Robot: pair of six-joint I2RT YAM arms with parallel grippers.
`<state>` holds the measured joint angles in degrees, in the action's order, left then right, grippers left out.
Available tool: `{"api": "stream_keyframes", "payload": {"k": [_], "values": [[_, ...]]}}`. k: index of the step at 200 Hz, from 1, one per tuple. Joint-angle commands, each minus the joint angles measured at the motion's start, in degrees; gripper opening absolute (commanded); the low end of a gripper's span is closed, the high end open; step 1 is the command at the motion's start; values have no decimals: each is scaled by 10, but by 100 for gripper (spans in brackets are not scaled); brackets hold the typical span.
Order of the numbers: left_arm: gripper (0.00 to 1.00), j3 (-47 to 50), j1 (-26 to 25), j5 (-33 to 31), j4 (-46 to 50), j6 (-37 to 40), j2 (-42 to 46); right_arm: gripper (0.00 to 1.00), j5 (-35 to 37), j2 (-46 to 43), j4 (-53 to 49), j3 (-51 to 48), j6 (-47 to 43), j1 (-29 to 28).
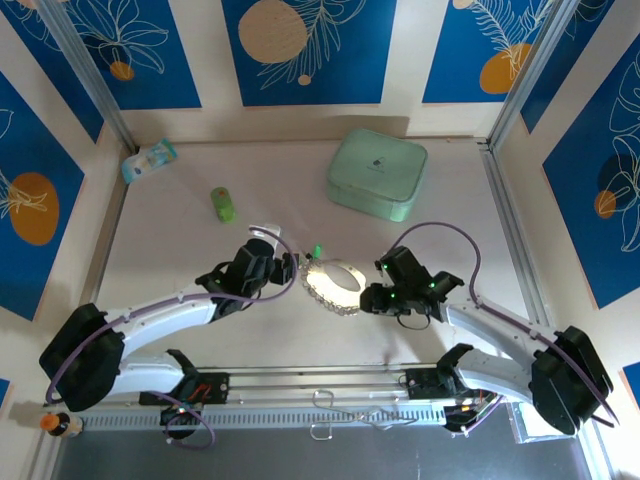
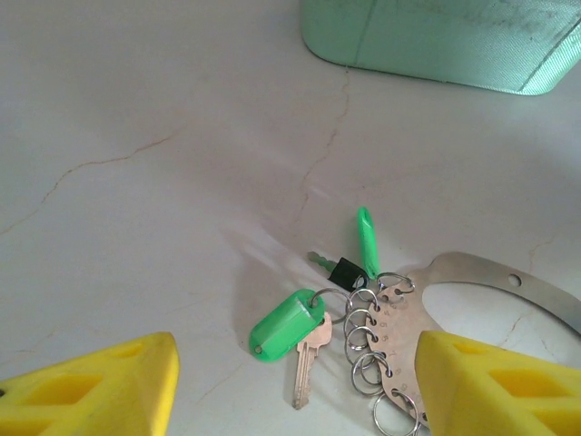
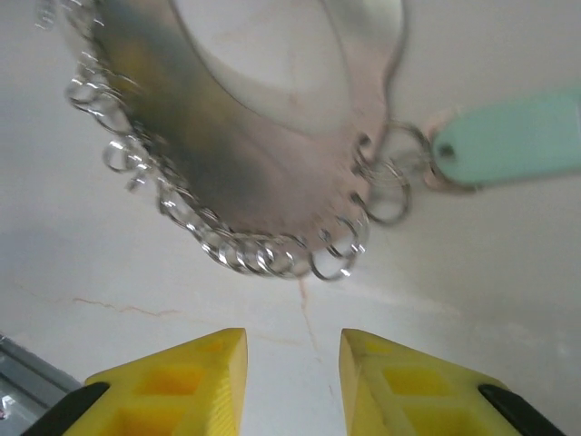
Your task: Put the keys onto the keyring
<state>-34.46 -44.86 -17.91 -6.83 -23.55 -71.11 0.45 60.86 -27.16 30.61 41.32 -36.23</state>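
Lining the flat silvery keyring (image 3: 263, 168) — small loops (image 3: 272, 257).

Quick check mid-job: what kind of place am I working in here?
Probably a staged robot test cell, not a home: a pale tabletop boxed in by blue leaf-print wall panels and bare aluminium frame posts.

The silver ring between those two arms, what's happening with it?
Two robot arms are hanging keys on the keyring, a flat silver loop edged with small rings, which lies on the table. The left gripper and the right gripper sit on either side of it, both open and holding nothing. A key with a green tag already seems hooked to one small ring near the left gripper.
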Motion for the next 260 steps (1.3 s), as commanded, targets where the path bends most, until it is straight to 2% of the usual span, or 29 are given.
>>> {"api": "stream_keyframes", "payload": {"k": [1,58,118,158,225,260], "values": [[69,-23,1,11,-14,-12,-3,33,-64,4,33,-17,55,13],[68,-21,2,8,-7,-14,4,26,-77,53,73,-20,49,41],[68,-20,1,5,-5,-14,9,26,-68,87,69,-12,43,52],[67,-19,1,4,-5,-13,10,22,-77,109,93,-6,38,52],[67,-16,1,0,-4,-11,20,4,-64,113,65,16,7,62],[67,-13,1,-1,-6,-10,20,0,-64,105,18,39,-43,82]]}}
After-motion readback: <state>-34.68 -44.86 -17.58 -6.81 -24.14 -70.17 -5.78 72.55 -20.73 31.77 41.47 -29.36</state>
